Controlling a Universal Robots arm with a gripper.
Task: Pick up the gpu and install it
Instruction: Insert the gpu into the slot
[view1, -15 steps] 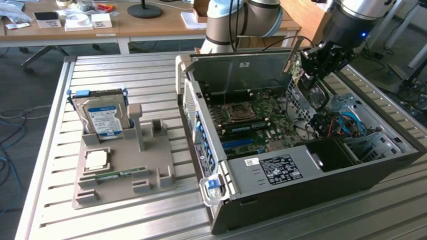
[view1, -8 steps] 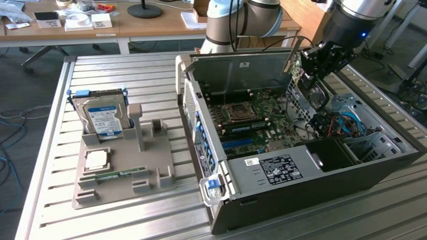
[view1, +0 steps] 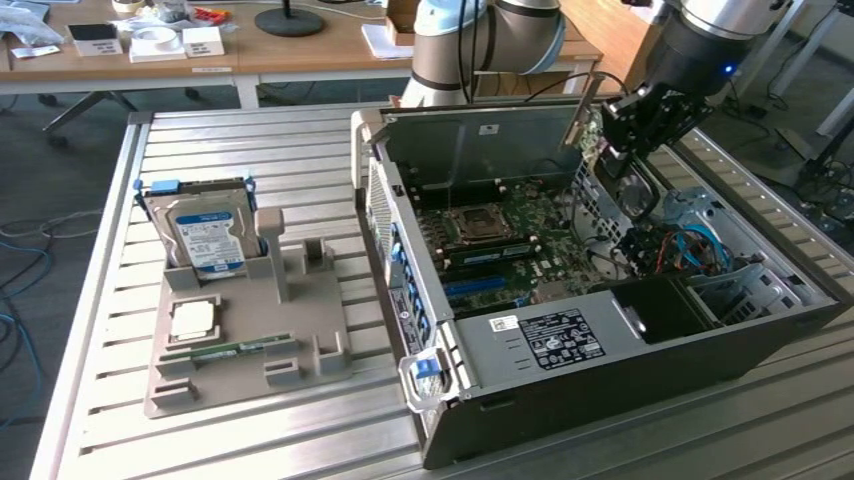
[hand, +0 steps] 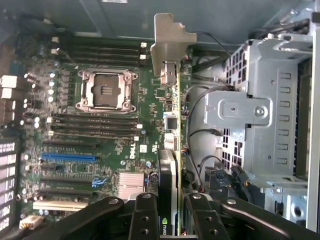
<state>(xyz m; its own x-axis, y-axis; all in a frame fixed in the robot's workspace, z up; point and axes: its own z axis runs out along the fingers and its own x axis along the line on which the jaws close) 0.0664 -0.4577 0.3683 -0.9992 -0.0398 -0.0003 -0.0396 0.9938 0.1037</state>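
The gpu (hand: 169, 170), clamped edge-on in the gripper (hand: 172, 215) over the motherboard's (hand: 146, 95) edge beside the drive cage (hand: 250, 110), is best kept upright and squared with the blue slot (hand: 67, 157) before any pressing.

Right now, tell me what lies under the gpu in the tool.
The motherboard, with its empty CPU socket off to one side. The strip directly beneath the gpu is covered.
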